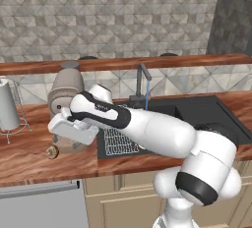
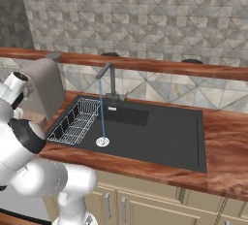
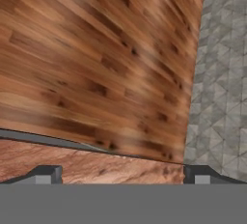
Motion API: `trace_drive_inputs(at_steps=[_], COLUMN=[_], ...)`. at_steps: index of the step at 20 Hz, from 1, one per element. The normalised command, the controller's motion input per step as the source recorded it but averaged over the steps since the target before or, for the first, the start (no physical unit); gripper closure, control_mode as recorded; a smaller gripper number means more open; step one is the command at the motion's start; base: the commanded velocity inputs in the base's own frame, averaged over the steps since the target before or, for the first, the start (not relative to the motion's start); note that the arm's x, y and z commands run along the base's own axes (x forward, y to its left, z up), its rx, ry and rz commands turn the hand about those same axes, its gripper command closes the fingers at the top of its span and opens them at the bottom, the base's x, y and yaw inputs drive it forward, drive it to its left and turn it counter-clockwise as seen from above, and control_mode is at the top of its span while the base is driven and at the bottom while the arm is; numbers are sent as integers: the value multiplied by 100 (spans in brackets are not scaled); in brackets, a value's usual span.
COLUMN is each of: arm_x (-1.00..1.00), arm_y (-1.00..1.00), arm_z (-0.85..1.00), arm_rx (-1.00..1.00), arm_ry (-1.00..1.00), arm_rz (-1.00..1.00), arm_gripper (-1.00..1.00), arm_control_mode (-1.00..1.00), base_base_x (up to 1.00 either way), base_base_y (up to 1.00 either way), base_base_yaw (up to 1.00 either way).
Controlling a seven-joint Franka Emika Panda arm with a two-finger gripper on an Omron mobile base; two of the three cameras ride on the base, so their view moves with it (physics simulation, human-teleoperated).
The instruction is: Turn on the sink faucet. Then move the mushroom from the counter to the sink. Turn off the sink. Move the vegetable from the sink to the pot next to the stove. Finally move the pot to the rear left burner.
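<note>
Jaws spread wide, holding nothing, hovering low over the wooden desk. Mushroom resting on the desk just beside and below the jaws. Faucet running into the sink, well apart from the jaws.

Grey geometric-tile wall, wood ledge below; wood counter, beige cabinets underneath.

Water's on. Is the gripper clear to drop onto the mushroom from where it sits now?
Probably yes. The mushroom lies on bare counter near the front edge, beside the sink. The gripper hangs close to it, jaws wide open, and nothing visible stands between them.
</note>
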Motion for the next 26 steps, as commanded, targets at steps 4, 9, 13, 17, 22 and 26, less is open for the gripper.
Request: trace_drive_inputs(at_steps=[4,9,13,17,22,26], arm_x=[6,22,11,1,8,20], arm_y=[0,0,5,3,20,25], arm_z=[-11,-41,-43,-31,-4,-20], arm_rx=[0,-3,-13,-7,-2,-4], arm_ry=[-1,-3,-11,-10,-3,-5], arm_rz=[0,0,-2,-6,-8,-13], arm_gripper=[-100,-100,-100,-100,-100,-100], arm_control_mode=[-100,-100,-100,-100,-100,-100], base_base_x=[0,0,0,0,0,0], base_base_y=[0,0,0,0,0,0], base_base_yaw=[0,0,0,0,0,0])
